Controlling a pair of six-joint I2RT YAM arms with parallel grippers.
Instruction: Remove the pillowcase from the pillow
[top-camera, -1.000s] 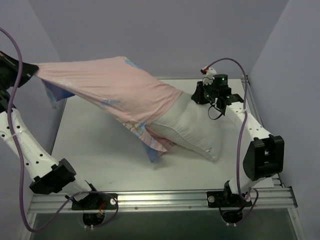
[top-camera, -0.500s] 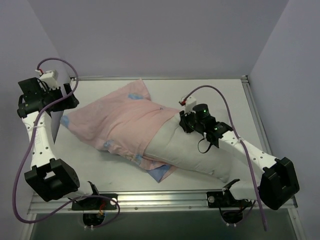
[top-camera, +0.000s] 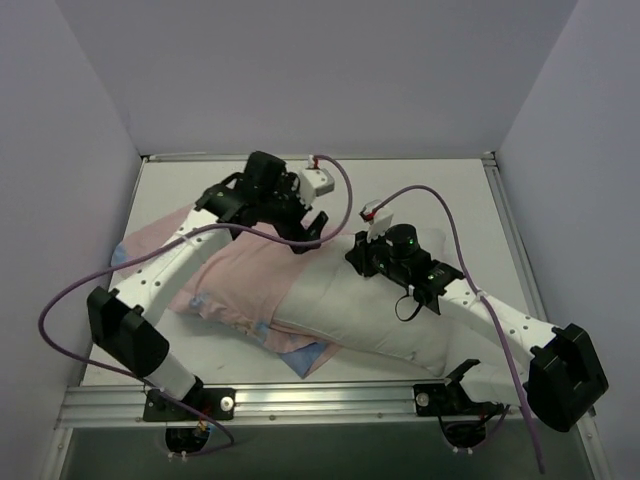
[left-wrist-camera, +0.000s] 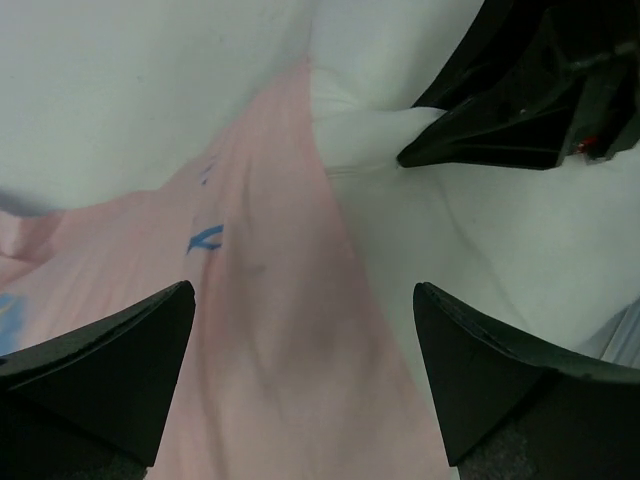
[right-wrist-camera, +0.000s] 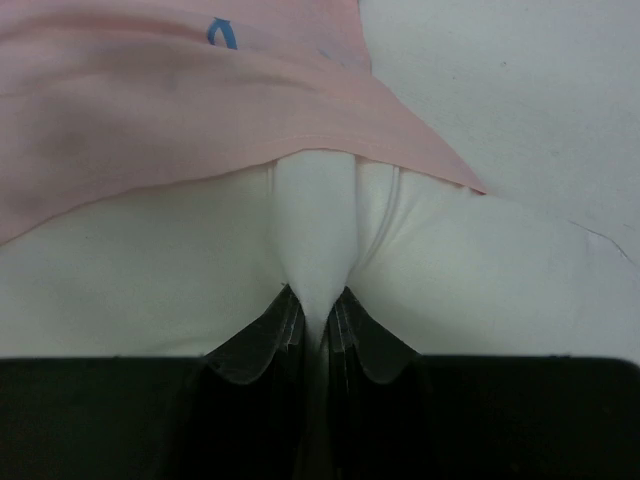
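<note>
My left gripper (left-wrist-camera: 303, 288) stands wide and empty. Its jaws are spread over the pink inner side of the pillowcase (top-camera: 235, 270), right where the hem crosses the white pillow (top-camera: 350, 315). My right gripper (right-wrist-camera: 316, 296) is closed narrow on a pinched fold of the pillow's own cloth, just beside that hem. The two grippers sit near each other above the middle of the desk (top-camera: 450, 200).

A second ago my left gripper held the pillowcase stretched high toward the left wall (top-camera: 60, 150). It has since let go and swung in over the pillow. The pillowcase has dropped slack onto the desk, inside out. I judge that the pull did most of the work, since the near-right half of the pillow lies bare while its far-left end is covered. The task is not finished. I would say the next move calls for a fresh hold on the cloth near the hem, with my right gripper anchoring the pillow.

The slack pillowcase spreads to the desk's left edge, and a blue corner of it pokes out toward the near rail (top-camera: 330, 397). Bare desk lies behind the pillow and along the right side. The enclosure closes in on the left, back and right, so a long pull leftward would soon run out of room. Pulling up and away looks freer.
</note>
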